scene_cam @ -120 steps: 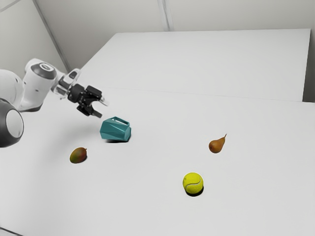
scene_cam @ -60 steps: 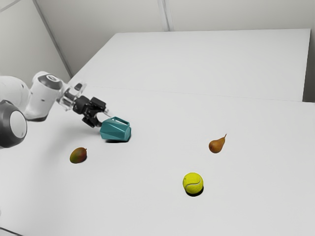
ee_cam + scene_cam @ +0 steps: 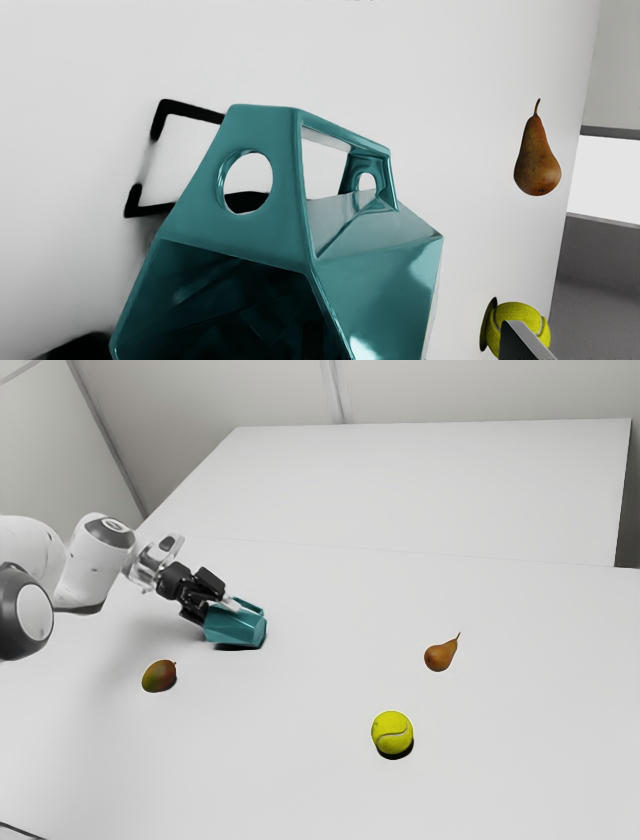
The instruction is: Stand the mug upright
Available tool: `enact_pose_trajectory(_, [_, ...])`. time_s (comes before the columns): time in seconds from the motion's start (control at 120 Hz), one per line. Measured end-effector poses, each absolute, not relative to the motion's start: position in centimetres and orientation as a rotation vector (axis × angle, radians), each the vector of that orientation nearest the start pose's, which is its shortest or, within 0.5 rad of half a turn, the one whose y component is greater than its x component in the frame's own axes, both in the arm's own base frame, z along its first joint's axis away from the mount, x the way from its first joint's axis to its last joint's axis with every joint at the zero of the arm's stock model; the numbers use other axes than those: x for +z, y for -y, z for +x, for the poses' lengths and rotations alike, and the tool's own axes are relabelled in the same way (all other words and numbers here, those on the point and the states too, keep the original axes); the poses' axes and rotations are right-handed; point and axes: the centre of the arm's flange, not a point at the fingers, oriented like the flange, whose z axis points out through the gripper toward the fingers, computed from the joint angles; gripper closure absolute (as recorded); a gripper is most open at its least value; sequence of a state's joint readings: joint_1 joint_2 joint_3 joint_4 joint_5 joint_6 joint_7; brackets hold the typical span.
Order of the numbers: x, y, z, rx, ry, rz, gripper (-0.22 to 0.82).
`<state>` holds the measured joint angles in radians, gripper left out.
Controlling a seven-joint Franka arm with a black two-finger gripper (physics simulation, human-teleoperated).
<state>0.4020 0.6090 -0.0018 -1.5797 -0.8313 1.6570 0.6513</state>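
Claw advanced lower, to mug | slanted downward | fingers parted

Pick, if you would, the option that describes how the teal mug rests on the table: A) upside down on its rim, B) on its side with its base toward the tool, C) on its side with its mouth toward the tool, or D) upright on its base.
C: the teal mug lies on its side on the table, and the wrist view looks into its open mouth.
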Motion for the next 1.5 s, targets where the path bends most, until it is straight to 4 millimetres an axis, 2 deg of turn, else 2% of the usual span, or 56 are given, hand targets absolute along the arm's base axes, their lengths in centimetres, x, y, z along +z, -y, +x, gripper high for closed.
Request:
enact_pose_trajectory(0.125, [28.7,-18.2,62.9,-0.032,-0.052,2.209,0.41])
enact_pose_trajectory(0.283, [29.8,-17.0,63.3,-0.022,-0.019,2.205,0.61])
enact_pose_trajectory(0.392, [30.7,-16.4,63.5,-0.012,-0.001,2.206,0.69])
enact_pose_trajectory(0.508, [31.5,-16.0,63.6,-0.004,0.015,2.209,0.74])
enact_pose_trajectory(0.8, [32.6,-15.6,63.8,0.011,0.032,2.22,0.78])
enact_pose_trajectory(0.908, [33.9,-15.1,63.8,0.023,0.049,2.234,0.78])
enact_pose_trajectory(1.025, [37.3,-12.5,64.1,0.034,0.143,2.304,0.78])
enact_pose_trajectory(1.083, [38.1,-11.0,63.6,0.022,0.18,2.344,0.79])
enact_pose_trajectory(1.2, [40.8,-6.6,62.6,0.023,0.335,2.493,0.79])
enact_pose_trajectory(1.367, [42.0,-1.6,62.0,0.052,0.608,2.712,0.79])
enact_pose_trajectory(1.5, [42.0,1.3,60.7,0.102,0.831,2.851,0.79])
